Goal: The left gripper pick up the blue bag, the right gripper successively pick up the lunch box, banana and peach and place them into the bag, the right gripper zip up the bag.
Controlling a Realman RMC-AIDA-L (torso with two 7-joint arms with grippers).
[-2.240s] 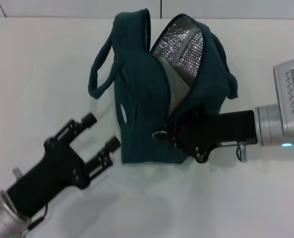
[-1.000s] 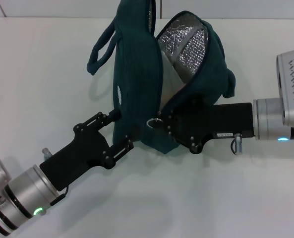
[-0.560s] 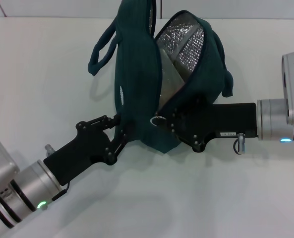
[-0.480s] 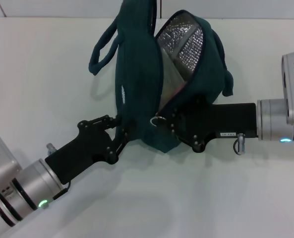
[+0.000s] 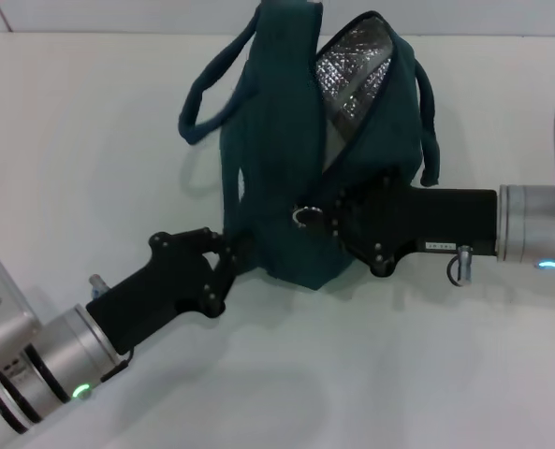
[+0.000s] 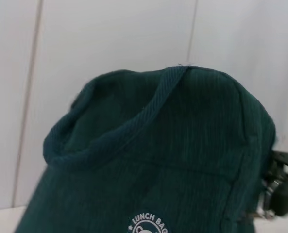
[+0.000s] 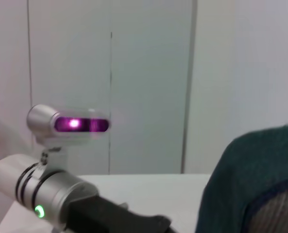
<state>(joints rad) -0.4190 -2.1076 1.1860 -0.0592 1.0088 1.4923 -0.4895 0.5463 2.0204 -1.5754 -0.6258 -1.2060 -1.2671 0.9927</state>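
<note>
The blue bag (image 5: 277, 187) stands upright on the white table (image 5: 80, 140), its top partly open and showing silver foil lining (image 5: 357, 70). My left gripper (image 5: 228, 264) reaches in from the lower left and is shut on the bag's lower left edge. My right gripper (image 5: 326, 217) comes in from the right and is shut at the zipper's metal ring pull (image 5: 302, 216) on the bag's front. The left wrist view shows the bag's printed side (image 6: 158, 170) close up. The lunch box, banana and peach are out of view.
One loop handle (image 5: 207, 94) hangs off the bag's left side, the other (image 5: 429, 122) off its right. The right wrist view shows the left arm's silver cylinder (image 7: 51, 194), the bag's edge (image 7: 245, 184) and a wall behind.
The left gripper came in from the lower left and closed on the bag's lower edge. The bag has since lifted and shifted right, its opening narrower. The right gripper moved slightly right with the ring.
</note>
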